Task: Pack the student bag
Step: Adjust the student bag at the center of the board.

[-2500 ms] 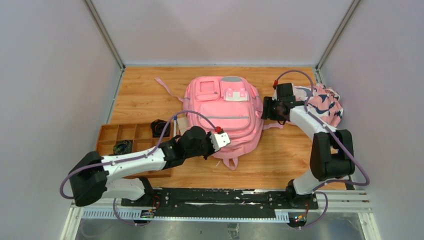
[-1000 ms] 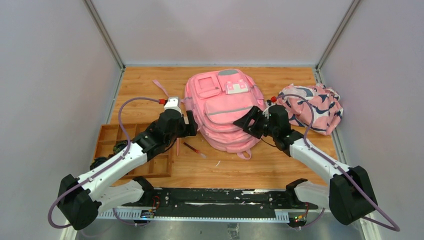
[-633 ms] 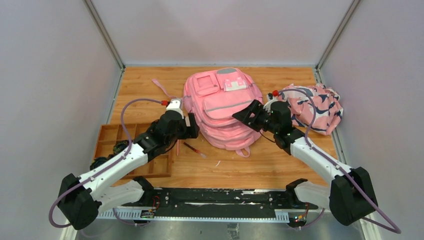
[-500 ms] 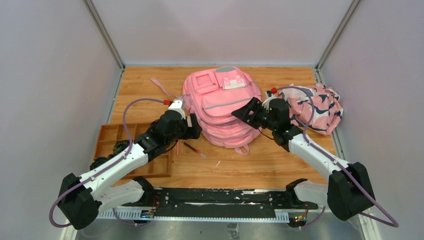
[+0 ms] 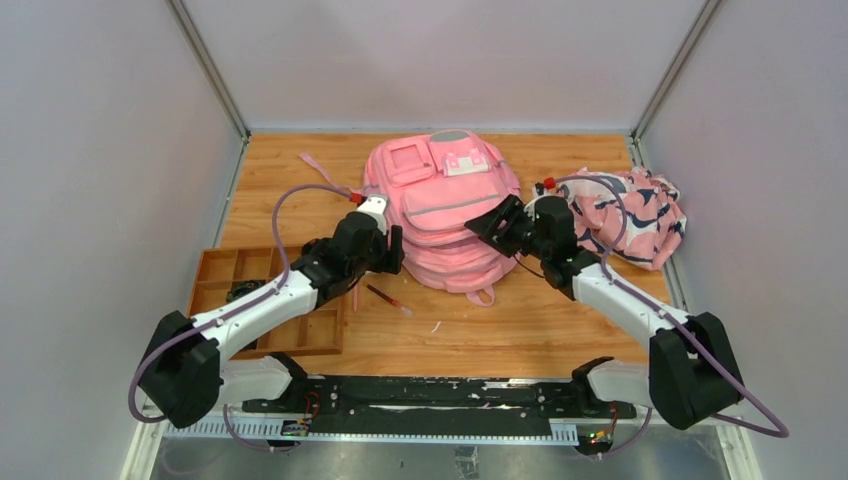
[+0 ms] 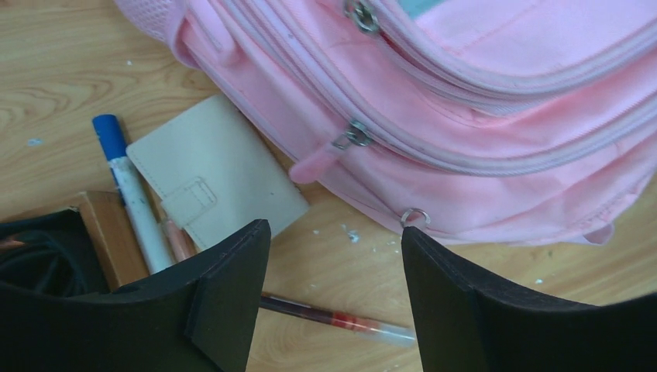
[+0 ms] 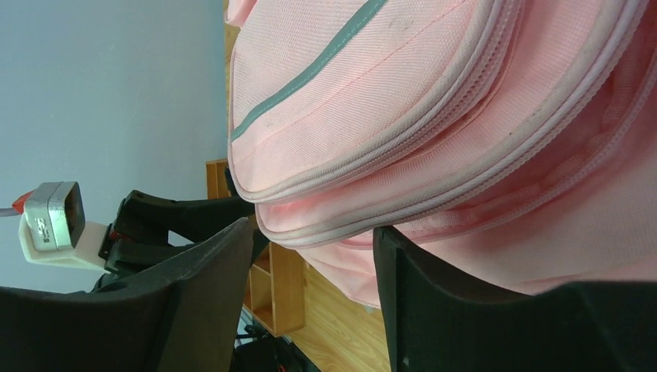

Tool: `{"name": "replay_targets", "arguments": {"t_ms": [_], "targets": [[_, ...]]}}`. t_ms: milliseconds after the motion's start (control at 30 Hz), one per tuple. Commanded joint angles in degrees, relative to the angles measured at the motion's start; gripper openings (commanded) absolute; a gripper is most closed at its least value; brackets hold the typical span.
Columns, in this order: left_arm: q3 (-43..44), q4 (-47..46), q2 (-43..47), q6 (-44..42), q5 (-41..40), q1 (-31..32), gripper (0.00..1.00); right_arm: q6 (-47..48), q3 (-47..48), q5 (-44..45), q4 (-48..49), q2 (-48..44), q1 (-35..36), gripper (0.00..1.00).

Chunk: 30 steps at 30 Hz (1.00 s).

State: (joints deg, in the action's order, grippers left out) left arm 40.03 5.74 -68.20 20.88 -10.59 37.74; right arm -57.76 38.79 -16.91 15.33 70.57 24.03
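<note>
The student bag [image 5: 440, 205], a large pink backpack with grey trim, lies front up in the middle of the wooden table. My left gripper [image 5: 393, 262] hovers at its near left corner. In the left wrist view that gripper [image 6: 333, 232] is open, with only the table and a red pen [image 6: 333, 316] under the gap. The bag's zippers [image 6: 352, 136] lie just ahead. My right gripper [image 5: 492, 226] is at the bag's right side. In the right wrist view it [image 7: 314, 236] is open, and the bag's zipped edge [image 7: 434, 116] bulges right above its fingertips.
A wooden compartment tray [image 5: 265, 300] stands at the near left. A white wallet [image 6: 213, 182] and a blue marker [image 6: 128, 182] lie between it and the bag. The red pen [image 5: 388, 298] lies in front. A pink navy-white patterned cloth [image 5: 640, 215] sits at the right.
Both arms have closed in on the bag from either side, and the left gripper has opened. The bag has slid slightly back and to the left.
</note>
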Motion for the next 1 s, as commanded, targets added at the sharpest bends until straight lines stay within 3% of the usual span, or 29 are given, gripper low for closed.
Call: {"name": "replay_targets", "arguments": {"t_ms": [0, 100, 533, 767, 867, 967], "targets": [[3.1, -2.7, -1.2, -3.3, 1.1, -2.9, 0.7, -6.1, -2.7, 1.5, 7.5, 0.4, -2.1, 0.67], [3.3, -3.4, -1.8, -3.4, 4.1, -3.2, 0.7, -11.4, -5.7, 0.8, 16.8, 3.4, -2.6, 0.71], [2.6, -4.3, 1.1, -2.7, 5.0, -3.2, 0.7, -21.3, -11.0, 2.8, 29.7, 11.0, -2.8, 0.68], [3.7, -1.7, 0.4, -2.8, 8.4, -3.2, 0.69, -26.6, -8.7, -2.9, 41.3, 18.9, -8.7, 0.64], [3.7, -1.3, 0.3, -2.1, 9.1, -3.2, 0.69, -28.3, -5.4, -5.5, 43.3, 24.1, -10.4, 0.53], [4.1, -1.4, -0.7, -1.0, 8.9, -3.2, 0.69, -30.6, -3.9, -7.2, 49.8, 28.2, -10.7, 0.24]]}}
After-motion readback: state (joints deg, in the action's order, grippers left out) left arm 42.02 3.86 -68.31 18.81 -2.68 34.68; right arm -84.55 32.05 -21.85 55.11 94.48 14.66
